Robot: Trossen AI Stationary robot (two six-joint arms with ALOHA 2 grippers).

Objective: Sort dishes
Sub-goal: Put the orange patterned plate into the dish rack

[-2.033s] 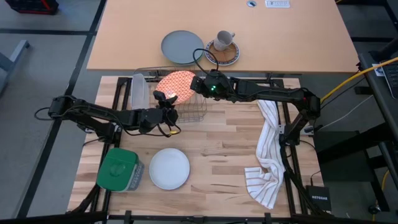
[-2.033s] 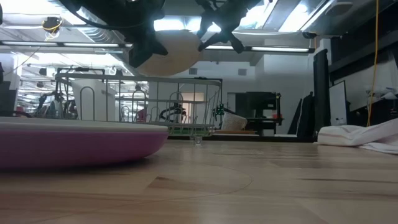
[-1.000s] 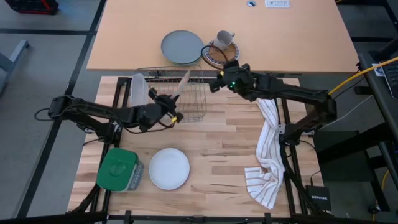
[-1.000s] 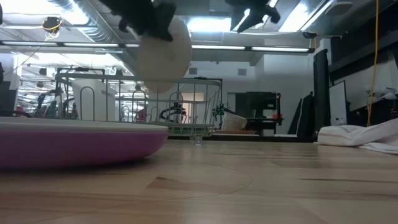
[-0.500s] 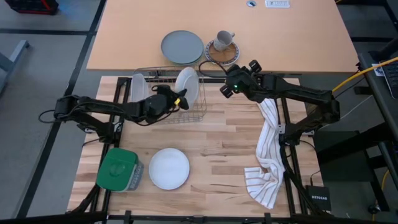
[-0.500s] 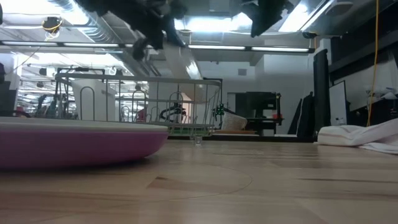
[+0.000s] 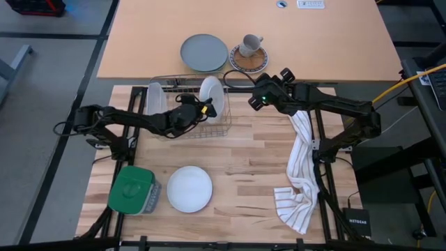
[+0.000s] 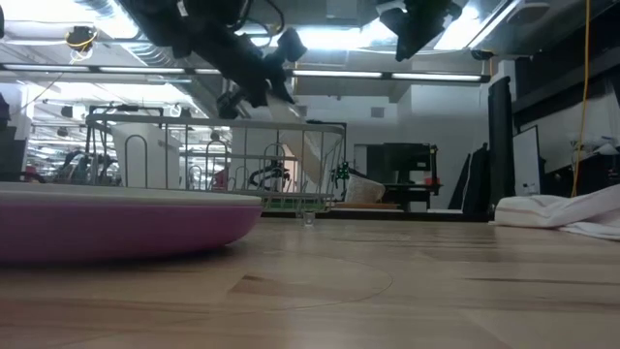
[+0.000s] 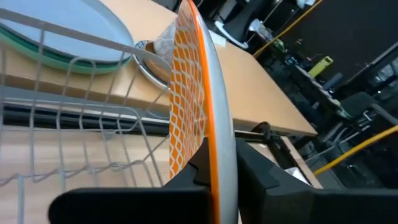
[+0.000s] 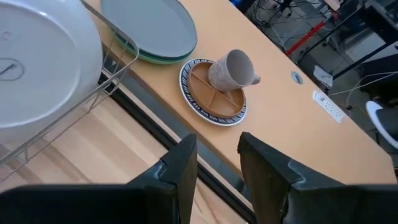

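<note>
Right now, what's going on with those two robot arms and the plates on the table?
The left gripper is shut on the orange-red plate, holding it on edge over the wire dish rack, as if to slot it in. The right gripper is open and empty, near the rack's far right corner. A white plate lies flat on the table. Neither has been racked yet.

A tilted plate (image 8: 308, 155) sat in the wire rack (image 8: 218, 160) under a dark claw (image 8: 254, 79), behind a white plate (image 8: 116, 223).
</note>
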